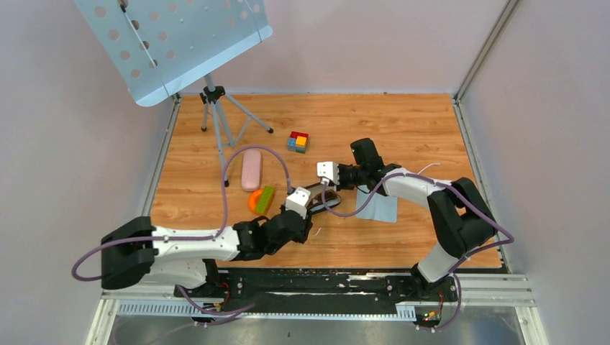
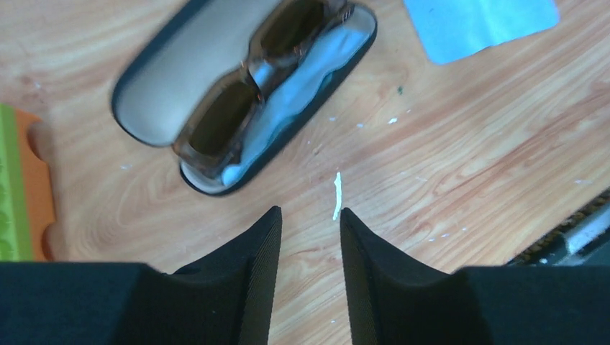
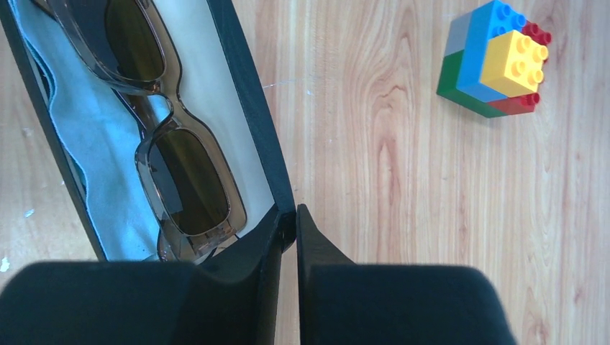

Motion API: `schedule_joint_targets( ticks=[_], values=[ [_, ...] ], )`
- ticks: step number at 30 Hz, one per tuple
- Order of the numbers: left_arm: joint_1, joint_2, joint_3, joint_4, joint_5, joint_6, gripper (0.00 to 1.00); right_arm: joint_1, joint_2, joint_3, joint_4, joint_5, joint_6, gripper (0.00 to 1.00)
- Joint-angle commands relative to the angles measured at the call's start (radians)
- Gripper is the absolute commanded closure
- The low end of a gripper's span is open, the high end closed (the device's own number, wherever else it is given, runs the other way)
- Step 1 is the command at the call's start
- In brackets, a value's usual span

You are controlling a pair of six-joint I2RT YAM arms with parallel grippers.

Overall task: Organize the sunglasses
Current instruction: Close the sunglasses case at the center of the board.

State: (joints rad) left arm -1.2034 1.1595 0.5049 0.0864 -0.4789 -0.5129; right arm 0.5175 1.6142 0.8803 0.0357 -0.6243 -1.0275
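- The thin brown-framed sunglasses (image 2: 216, 123) with tinted lenses lie inside the open black oblong glasses case (image 2: 167, 77), on a pale blue cloth (image 2: 306, 85).
- The right gripper (image 3: 289, 214) is pinched on the case's rim.
- The left gripper (image 2: 309, 215) hovers near the case over the wooden table (image 2: 460, 165), jaws apart and holding nothing.

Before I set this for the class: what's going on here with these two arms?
The sunglasses lie in the open black glasses case, on a light blue cloth. The right gripper pinches the rim of the case's lid. The left gripper hovers open above the wooden table beside the case, holding nothing.
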Motion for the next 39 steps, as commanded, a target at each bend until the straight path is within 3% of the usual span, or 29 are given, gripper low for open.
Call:
schedule_joint_targets(
  ticks=[1,4,11,22,30,34,39],
  values=[
    [-0.048,0.126,0.049,0.029,-0.164,-0.222,0.66,0.014,-0.031,-0.025,0.09,0.04,0.051,0.89],
    [-0.06,0.191,0.056,0.084,-0.2,-0.286,0.78,0.015,-0.035,-0.033,0.122,0.064,0.071,0.89],
    [-0.059,0.294,0.085,0.123,-0.246,-0.295,0.92,0.014,-0.044,-0.046,0.137,0.045,0.086,0.89],
    [0.036,0.451,0.114,0.157,-0.208,-0.389,0.96,0.014,-0.079,-0.087,0.07,-0.008,0.072,0.88],
    [0.044,0.489,0.114,0.29,-0.261,-0.31,0.99,0.041,-0.084,-0.073,-0.128,-0.108,0.003,0.85],
    [0.044,0.553,0.118,0.365,-0.244,-0.298,1.0,0.066,-0.088,-0.065,-0.225,-0.125,-0.041,0.79],
    [0.044,0.592,0.103,0.443,-0.233,-0.292,1.0,0.1,-0.07,0.0,-0.477,-0.199,-0.161,0.58]
  ],
)
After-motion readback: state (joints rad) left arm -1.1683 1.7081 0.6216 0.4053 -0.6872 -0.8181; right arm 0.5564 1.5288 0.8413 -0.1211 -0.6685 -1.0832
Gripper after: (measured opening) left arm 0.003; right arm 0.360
